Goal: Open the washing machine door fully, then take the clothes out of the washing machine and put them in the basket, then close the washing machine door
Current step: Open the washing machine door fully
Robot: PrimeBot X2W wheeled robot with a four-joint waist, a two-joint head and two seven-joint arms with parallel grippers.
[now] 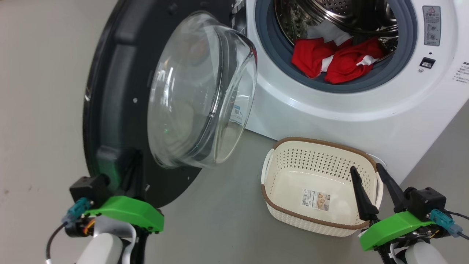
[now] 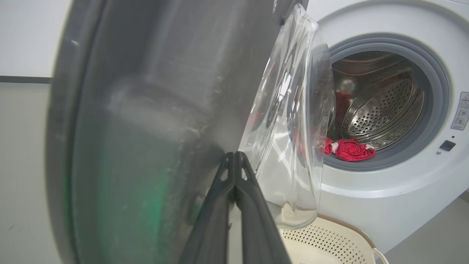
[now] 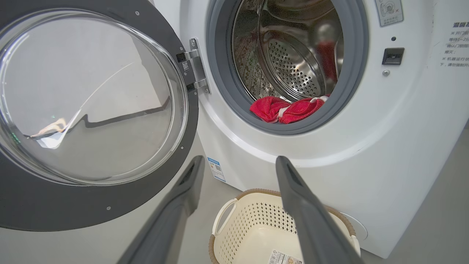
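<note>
The washing machine door hangs swung out to the left, its clear glass bowl bulging toward the white washing machine. Red clothes with white parts lie at the front of the steel drum, also seen in the clothes from the right wrist. The cream basket stands on the floor below the opening, holding nothing but its label sticker. My left gripper is shut, its tips at the door's black inner face beside the glass. My right gripper hovers open over the basket's right end, nothing between its fingers.
Grey floor spreads left of the door and in front of the basket. The door hinge sits at the opening's left side. A latch socket and a warning label mark the washer front at the right.
</note>
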